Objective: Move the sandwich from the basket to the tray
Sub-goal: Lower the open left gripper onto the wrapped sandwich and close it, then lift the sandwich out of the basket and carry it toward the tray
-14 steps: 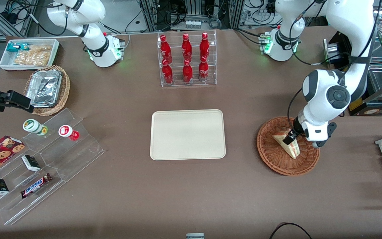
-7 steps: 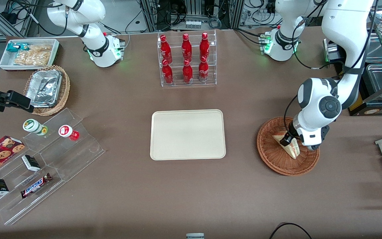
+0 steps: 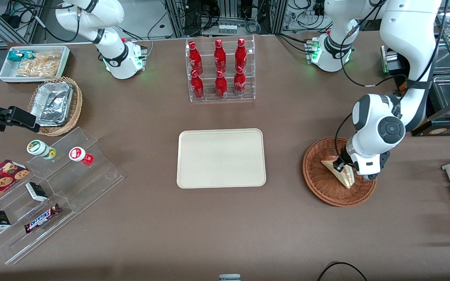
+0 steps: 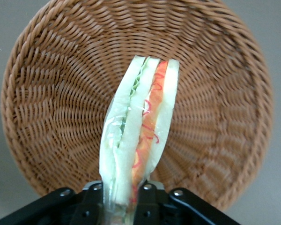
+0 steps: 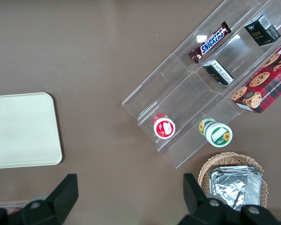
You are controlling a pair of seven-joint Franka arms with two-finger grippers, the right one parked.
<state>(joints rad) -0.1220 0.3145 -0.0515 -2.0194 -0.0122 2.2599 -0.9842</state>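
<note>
The sandwich (image 3: pixel 340 171), a clear-wrapped white wedge with orange and green filling, sits in the round reddish-brown wicker basket (image 3: pixel 318 183) toward the working arm's end of the table. My left gripper (image 3: pixel 341 167) is down in the basket and shut on the sandwich. In the left wrist view the sandwich (image 4: pixel 138 131) stands on edge between the black fingers (image 4: pixel 91 201), with the gripper (image 4: pixel 122 199) pinching its wrapped end over the basket (image 4: pixel 56 93). The cream tray (image 3: pixel 221 158) lies empty at mid-table and also shows in the right wrist view (image 5: pixel 18 129).
A clear rack of red bottles (image 3: pixel 220 70) stands farther from the front camera than the tray. A clear stepped stand with snacks (image 3: pixel 49 187), a lighter basket of foil trays (image 3: pixel 55 104) and a white snack bin (image 3: pixel 33 62) lie toward the parked arm's end.
The left arm's wrist has shifted slightly and lowered over the basket. The gripper has closed on the sandwich, which has barely moved.
</note>
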